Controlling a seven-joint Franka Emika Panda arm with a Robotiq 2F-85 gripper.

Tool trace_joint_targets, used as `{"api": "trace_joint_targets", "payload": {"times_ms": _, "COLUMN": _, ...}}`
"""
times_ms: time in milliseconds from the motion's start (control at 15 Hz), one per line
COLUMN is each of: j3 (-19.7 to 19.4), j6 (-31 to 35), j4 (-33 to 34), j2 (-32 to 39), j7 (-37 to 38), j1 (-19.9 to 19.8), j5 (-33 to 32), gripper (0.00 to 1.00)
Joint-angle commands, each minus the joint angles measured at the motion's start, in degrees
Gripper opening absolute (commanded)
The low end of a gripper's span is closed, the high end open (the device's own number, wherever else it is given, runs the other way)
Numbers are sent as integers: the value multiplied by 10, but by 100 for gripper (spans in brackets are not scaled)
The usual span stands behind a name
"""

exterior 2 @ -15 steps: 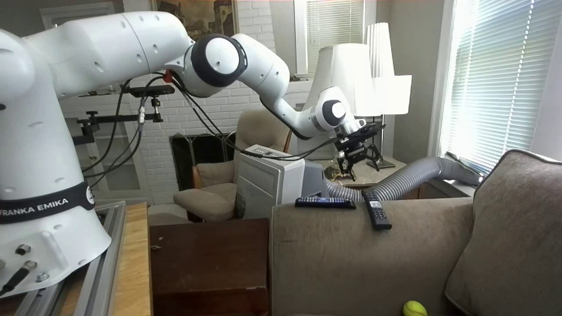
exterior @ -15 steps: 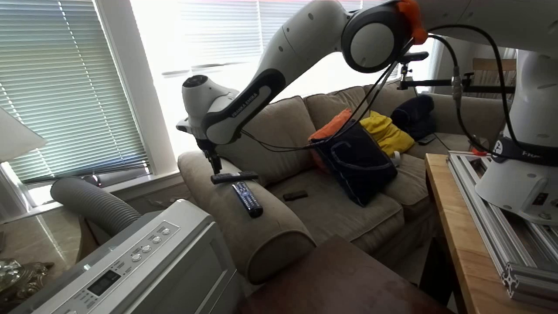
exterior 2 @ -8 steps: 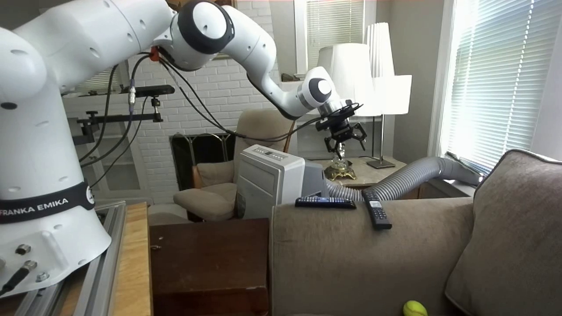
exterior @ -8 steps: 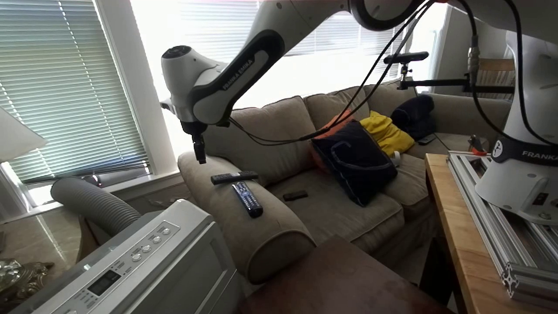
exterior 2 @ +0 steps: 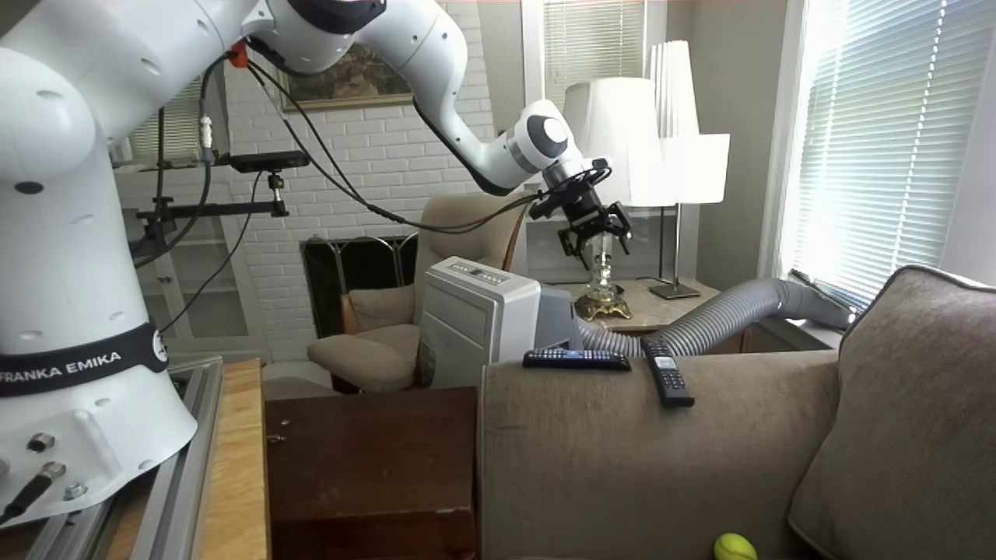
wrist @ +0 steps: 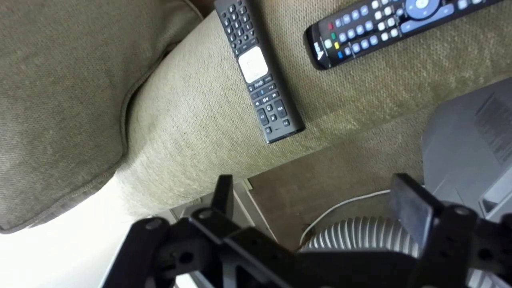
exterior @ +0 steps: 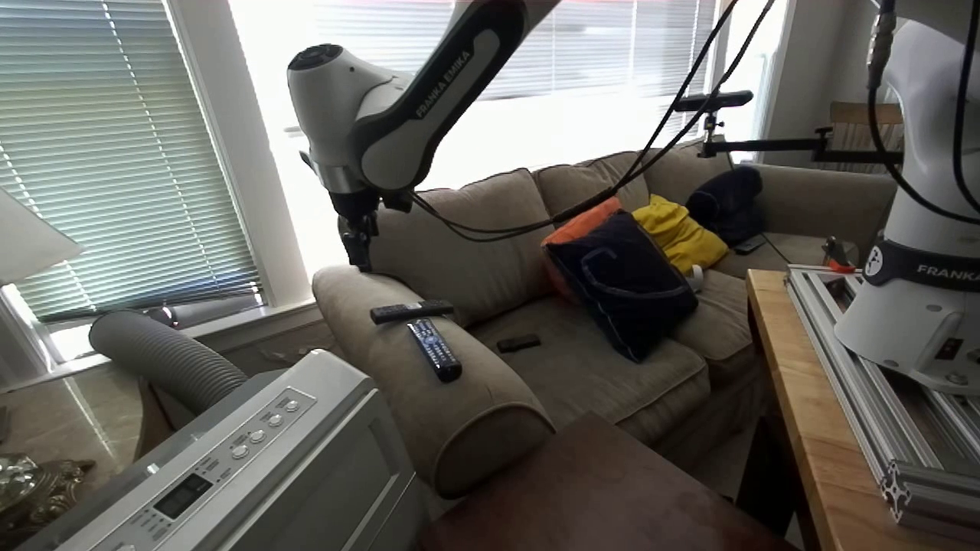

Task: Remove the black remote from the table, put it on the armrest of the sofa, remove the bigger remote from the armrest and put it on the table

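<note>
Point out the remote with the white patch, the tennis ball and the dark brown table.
Remote with the white patch point(wrist: 255, 67): wrist view, on the patch.
Tennis ball point(exterior 2: 735, 547): in an exterior view, on its visible part.
Dark brown table point(exterior 2: 373, 459): in an exterior view, on the tabletop.

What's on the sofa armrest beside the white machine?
A dark remote with a pale patch and a remote with blue and white buttons. The armrest directly beneath them is covered.

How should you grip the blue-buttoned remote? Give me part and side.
Grip the blue-buttoned remote across its middle, coming from above, tool astride its long sides. It lies buttons up along the armrest, long and narrow, one end near the other remote there, so the middle looks clearer.
</note>
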Motion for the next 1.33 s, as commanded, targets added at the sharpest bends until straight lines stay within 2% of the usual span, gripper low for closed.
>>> {"api": "trace_joint_targets", "payload": {"times_ms": 0, "j3": 16, "j6": -5, "j4": -7, "j2": -8, "j7": 12, "j1": -11, "j5": -17, "gripper": 100}}
{"api": "trace_joint_targets", "payload": {"times_ms": 267, "j3": 19, "j6": -8, "j4": -19, "j2": -13, "j7": 19, "j1": -12, "j5": -14, "gripper": 100}}
{"api": "trace_joint_targets", "payload": {"times_ms": 800, "j3": 10, "j6": 24, "j4": -142, "j2": -28, "j7": 223, "j1": -21, "j5": 37, "gripper": 100}}
{"api": "trace_joint_targets", "payload": {"times_ms": 1267, "j3": 42, "j6": 112, "j4": -213, "j2": -15, "j7": 294, "j1": -53, "j5": 154, "gripper": 100}}
